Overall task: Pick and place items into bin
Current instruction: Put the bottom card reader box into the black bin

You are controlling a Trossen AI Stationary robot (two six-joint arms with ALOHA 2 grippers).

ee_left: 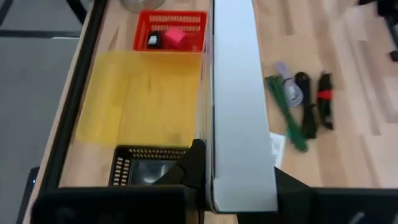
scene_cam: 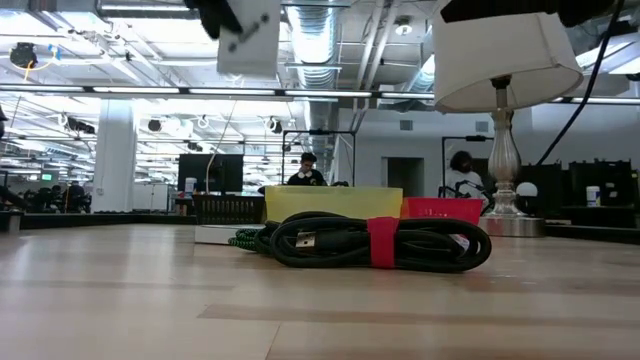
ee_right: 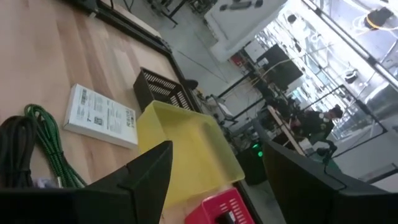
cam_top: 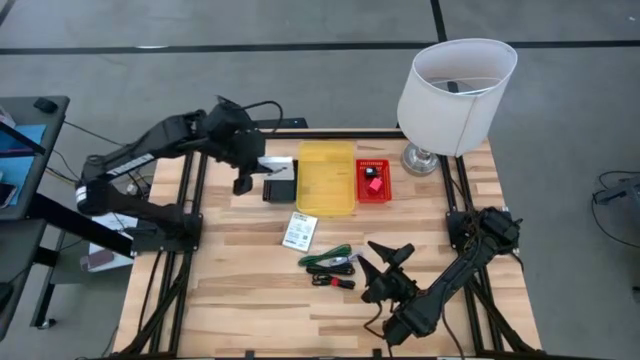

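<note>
While the left gripper (cam_top: 243, 180) hangs above the black bin (cam_top: 279, 188), its fingers clamped on a white flat pack (ee_left: 239, 106), the risk I judge greatest is a bad release. The pack is long and held by one end, so it could catch the rim of the yellow bin (cam_top: 326, 176) or slide onto the table (cam_top: 240, 300). A lamp (cam_top: 455, 85) stands at the far corner, clear of the drop. The red bin (cam_top: 372, 181) already holds a small red piece (ee_left: 176, 36). The right gripper (cam_top: 390, 262) waits with fingers apart near the coiled cables (cam_top: 330, 265); another white pack (cam_top: 298, 231) lies on the table between the cables and the yellow bin.
</note>
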